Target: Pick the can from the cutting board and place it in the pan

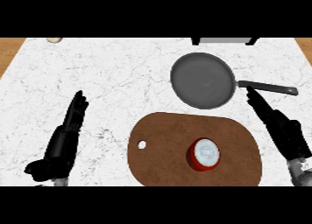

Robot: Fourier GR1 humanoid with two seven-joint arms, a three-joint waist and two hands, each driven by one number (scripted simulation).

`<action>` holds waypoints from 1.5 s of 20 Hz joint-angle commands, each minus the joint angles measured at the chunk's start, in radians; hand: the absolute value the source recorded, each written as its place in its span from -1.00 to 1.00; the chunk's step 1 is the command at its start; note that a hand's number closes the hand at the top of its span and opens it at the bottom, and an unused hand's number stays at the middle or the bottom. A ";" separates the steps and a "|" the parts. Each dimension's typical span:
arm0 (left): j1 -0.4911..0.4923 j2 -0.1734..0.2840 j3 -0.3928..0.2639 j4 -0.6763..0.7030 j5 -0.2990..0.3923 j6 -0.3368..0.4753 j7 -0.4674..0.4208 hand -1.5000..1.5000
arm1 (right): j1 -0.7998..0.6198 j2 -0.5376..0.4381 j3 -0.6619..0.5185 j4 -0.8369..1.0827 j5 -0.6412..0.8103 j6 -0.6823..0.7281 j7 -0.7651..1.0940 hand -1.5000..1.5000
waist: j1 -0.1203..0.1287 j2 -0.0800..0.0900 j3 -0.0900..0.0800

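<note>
Marble-patterned white counter (120, 78) fills the head view, with strips of wooden surface (5, 48) showing at its far left and far right edges. At the far left of the counter's back edge sits a small pale round object (54, 40), too small to identify. Nearer, at the left, the left hand (66, 131) lies low over the counter with its fingers straight and released, pointing away from the robot and holding nothing. To its right, the brown cutting board (184, 131) occupies the near middle of the counter, a small hole near its left edge. The can (204, 153) stands upright on the right half of the board, red-sided with a pale top, touched by neither hand. Beyond the board, the grey pan (200, 78) rests on the counter, its black handle (268, 87) pointing right. A dark-legged grey object (225, 40) is cut off at the counter's back edge above the pan. At the right, the right hand (281, 129) extends with fingers straight and unclenched, its tips just below the pan's handle, beside the board's right edge.
</note>
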 commanded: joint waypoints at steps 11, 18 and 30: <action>-0.077 0.143 0.025 0.046 0.047 -0.194 0.210 0.00 | 0.048 0.025 0.011 0.097 0.373 -0.450 0.294 1.00 | -0.023 0.002 0.004; -0.192 0.137 0.089 0.149 0.065 -0.278 0.215 0.00 | 0.138 0.044 0.190 -0.136 0.554 -0.408 0.552 -1.00 | -0.006 0.009 0.003; -0.176 0.126 0.056 0.092 0.040 -0.276 0.232 0.00 | -0.177 -0.089 0.249 -0.247 0.302 0.207 1.150 -1.00 | 0.052 0.012 0.000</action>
